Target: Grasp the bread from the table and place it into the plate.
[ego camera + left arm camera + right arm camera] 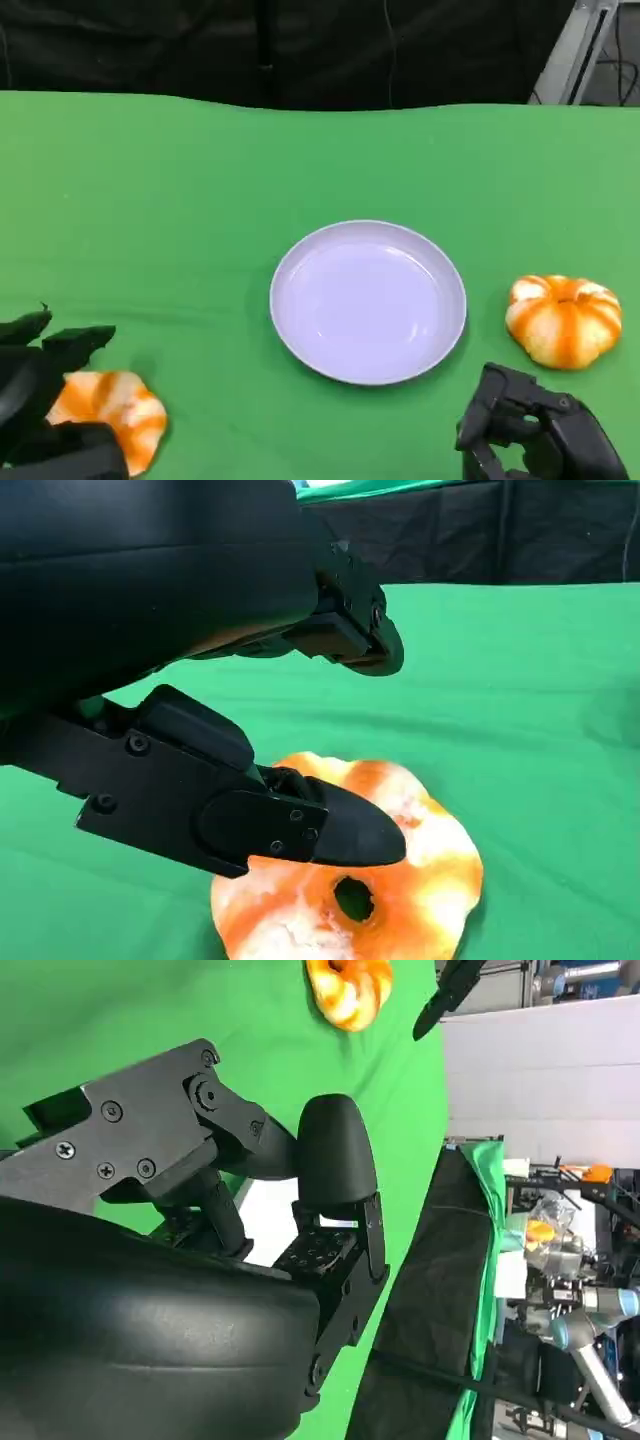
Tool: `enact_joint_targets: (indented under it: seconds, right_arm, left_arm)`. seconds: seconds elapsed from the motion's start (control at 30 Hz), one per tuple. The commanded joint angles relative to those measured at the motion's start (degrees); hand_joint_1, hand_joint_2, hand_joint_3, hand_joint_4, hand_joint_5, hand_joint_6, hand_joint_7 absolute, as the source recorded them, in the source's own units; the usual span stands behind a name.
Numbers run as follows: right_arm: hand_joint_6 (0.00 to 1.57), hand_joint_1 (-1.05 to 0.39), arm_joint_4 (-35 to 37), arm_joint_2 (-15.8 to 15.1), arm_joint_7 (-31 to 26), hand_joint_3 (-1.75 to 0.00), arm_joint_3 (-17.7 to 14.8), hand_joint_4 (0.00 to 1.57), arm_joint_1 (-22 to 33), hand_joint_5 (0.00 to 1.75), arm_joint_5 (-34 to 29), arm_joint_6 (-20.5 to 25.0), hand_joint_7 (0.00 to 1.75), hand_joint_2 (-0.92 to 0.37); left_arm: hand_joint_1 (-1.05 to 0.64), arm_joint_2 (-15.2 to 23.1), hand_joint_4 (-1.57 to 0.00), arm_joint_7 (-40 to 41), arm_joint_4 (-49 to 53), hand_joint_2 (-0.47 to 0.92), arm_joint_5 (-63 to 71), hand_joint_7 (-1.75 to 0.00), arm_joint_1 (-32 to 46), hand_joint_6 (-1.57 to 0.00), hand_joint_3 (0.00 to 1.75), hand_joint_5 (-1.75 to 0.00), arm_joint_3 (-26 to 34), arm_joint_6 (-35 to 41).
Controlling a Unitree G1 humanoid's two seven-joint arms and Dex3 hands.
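Head view shows the round white plate holding nothing, so placement is not yet done. Left of the plate, the orange-and-white bread piece lies on the green table with the left hand spread around it, not lifting. Right hand is curled on nothing.

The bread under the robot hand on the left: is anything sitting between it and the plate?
Nothing visible. Between the bread at the left robot hand and the plate lies only bare green table. A second bread sits on the plate's far side, near the right robot hand.
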Motion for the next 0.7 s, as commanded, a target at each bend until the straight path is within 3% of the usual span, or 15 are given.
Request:
enact_joint_targets:
  seconds: [0.03,0.7]
  right_arm:
    - [0.71,-0.14,-1.6,-0.4,-0.6,-1.0,0.0,0.76,0.9,1.75,0.4,1.4,1.52,-0.68]
    - [0.71,-0.14,-2.4,-0.7,-1.0,-1.03,0.4,0.76,1.1,1.75,0.3,1.8,1.52,-0.66]
  left_arm:
    - [-0.78,-0.1,-0.29,0.6,8.0,0.92,-0.6,0.0,-5.0,-0.45,0.26,-0.01,-2.4,0.3]
    - [-0.77,-0.1,-0.3,-0.1,14.4,0.92,-2.4,0.0,-9.6,-0.46,0.22,-0.01,-6.8,2.2]
